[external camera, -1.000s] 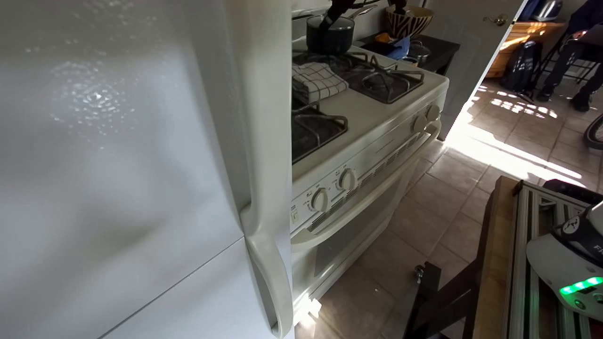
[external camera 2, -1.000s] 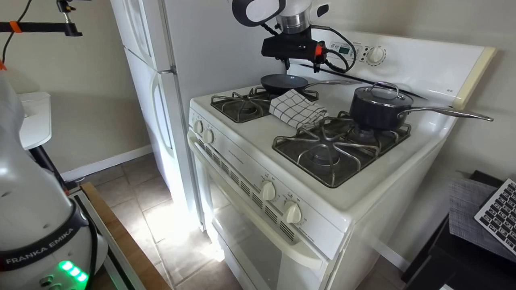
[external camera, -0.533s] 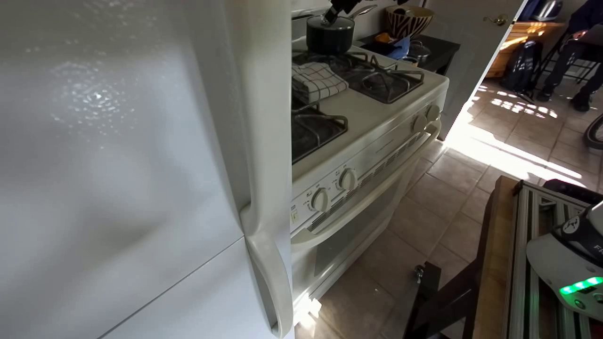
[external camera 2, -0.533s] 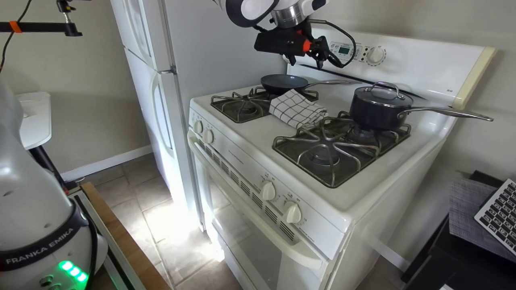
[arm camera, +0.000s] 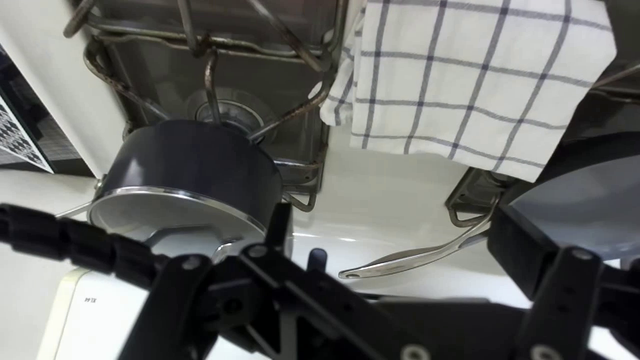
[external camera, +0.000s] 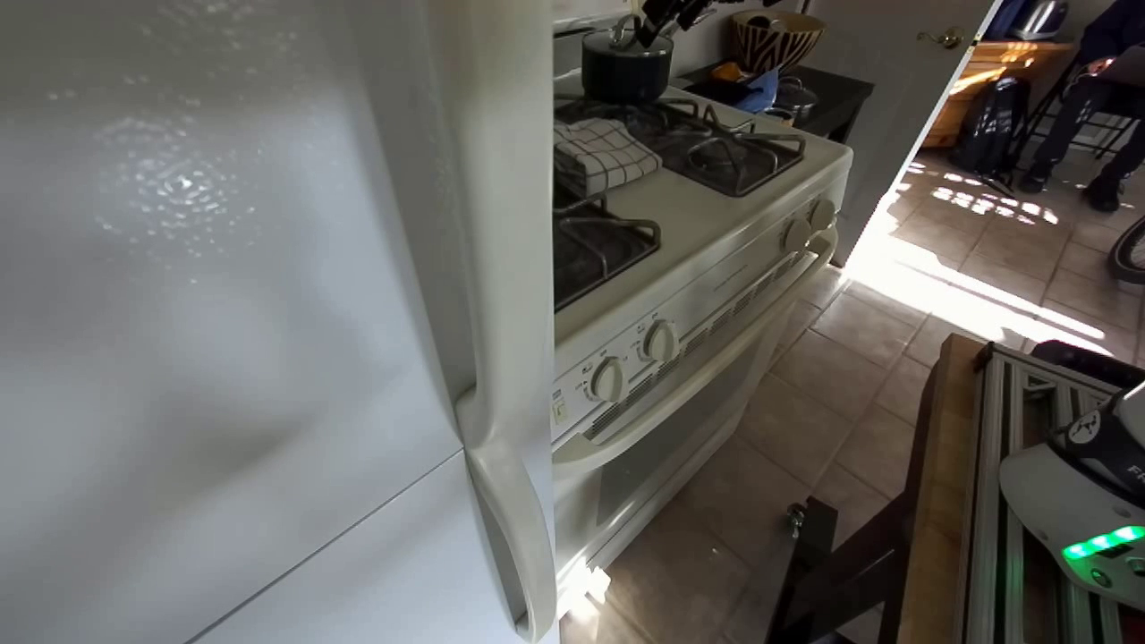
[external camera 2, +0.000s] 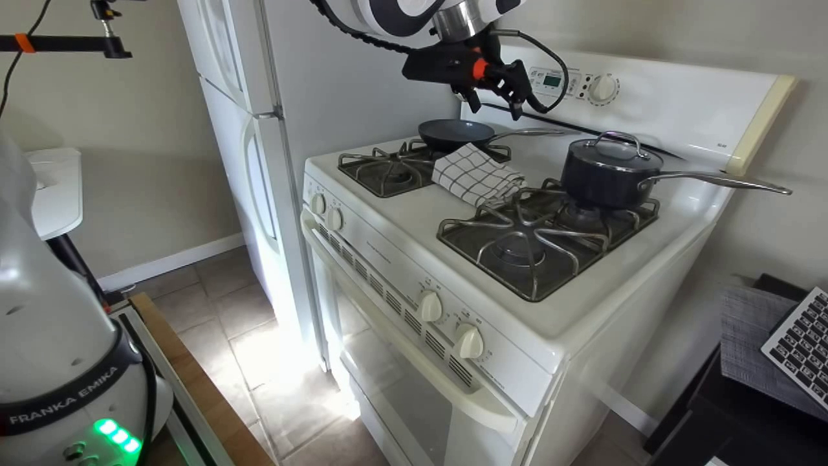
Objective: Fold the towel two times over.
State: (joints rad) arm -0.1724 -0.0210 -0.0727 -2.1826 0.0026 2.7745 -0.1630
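The towel, white with dark check lines, lies on the middle of the stovetop between the burner grates. It shows in both exterior views [external camera 2: 477, 176] [external camera: 610, 156] and in the wrist view [arm camera: 475, 80]. It lies in layers; a lower layer peeks out along its left edge in the wrist view. One side overlaps a grate beside the frying pan. My gripper [external camera 2: 496, 112] hangs above the back of the stove, above and apart from the towel. In the wrist view the gripper [arm camera: 400, 240] has its fingers wide apart with nothing between them. In an exterior view the gripper [external camera: 666, 22] is partly cut off.
A lidded dark pot [external camera 2: 608, 171] stands on a back burner, its handle sticking out sideways. A frying pan [external camera 2: 455, 134] sits on the other back burner, its handle [arm camera: 420, 260] below the gripper. The stove's back panel [external camera 2: 686, 110] and the fridge [external camera 2: 362, 71] stand close by.
My gripper has tilted and turned; its fingers have shifted slightly right and its wrist left in an exterior view. The fingers stay apart. The towel and pans have not moved.
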